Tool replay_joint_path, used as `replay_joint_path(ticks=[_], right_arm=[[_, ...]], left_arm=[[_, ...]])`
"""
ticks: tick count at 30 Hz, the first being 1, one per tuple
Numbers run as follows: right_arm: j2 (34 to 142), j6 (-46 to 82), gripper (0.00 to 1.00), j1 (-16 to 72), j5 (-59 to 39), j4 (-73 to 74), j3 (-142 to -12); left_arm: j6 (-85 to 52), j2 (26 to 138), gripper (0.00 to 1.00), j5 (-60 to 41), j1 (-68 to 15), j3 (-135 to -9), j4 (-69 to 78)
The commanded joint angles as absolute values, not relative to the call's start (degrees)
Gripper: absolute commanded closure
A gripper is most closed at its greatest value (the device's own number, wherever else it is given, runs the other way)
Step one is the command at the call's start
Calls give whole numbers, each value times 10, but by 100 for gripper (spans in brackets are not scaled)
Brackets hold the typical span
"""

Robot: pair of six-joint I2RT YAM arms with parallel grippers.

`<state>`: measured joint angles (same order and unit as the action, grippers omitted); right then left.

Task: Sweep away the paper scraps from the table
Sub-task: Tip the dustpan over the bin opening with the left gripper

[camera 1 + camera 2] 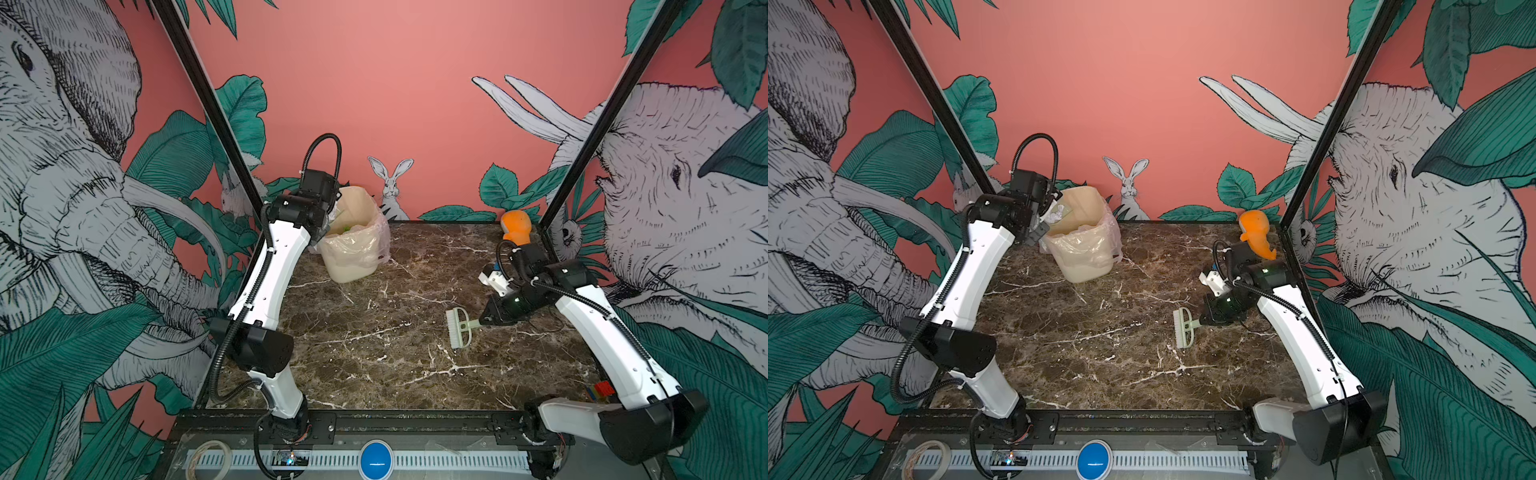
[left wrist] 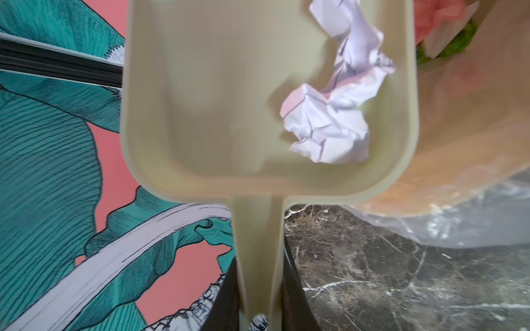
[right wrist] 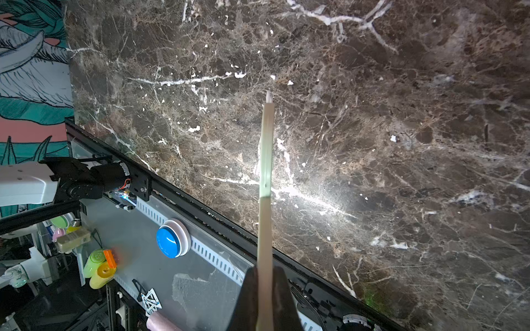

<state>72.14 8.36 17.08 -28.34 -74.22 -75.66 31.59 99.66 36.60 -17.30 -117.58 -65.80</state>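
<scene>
Emptying the pan. My left gripper [image 2: 259, 286] is clamped on the handle of the dustpan [image 2: 229, 100], raised at the rim of the bin [image 1: 353, 266], which stands near the far left corner of the table [image 1: 374, 353]. Two white paper scraps [image 2: 329, 123] lie in the pan, against one side wall. From my fingers they lie off to one side of the handle's long axis, toward the open lip, with the bin's mouth beyond and to that same side. Green and pink scraps already lie in the bin. I judge that the coming move is a tip about that axis, lip downward, to slide the scraps in. My right gripper [image 1: 488, 320] is closed on the brush [image 1: 457, 328] near the table's right edge, well apart from the bin, so the left arm is the nearer one.
</scene>
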Motion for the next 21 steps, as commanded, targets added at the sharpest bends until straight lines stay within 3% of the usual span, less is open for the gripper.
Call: replay_joint_path(ticks=[1, 8, 16, 21], right_arm=[[720, 67, 100, 168, -297, -762, -767], [730, 61, 100, 167, -296, -767, -778], [726, 63, 100, 167, -301, -759, -768], [726, 62, 100, 167, -302, -757, -767]], left_arm=[[396, 979, 97, 446, -186, -1151, -598], [580, 965, 98, 562, -227, -1063, -420], [776, 937, 99, 602, -242, -970, -193], [816, 927, 98, 601, -243, -964, -161]])
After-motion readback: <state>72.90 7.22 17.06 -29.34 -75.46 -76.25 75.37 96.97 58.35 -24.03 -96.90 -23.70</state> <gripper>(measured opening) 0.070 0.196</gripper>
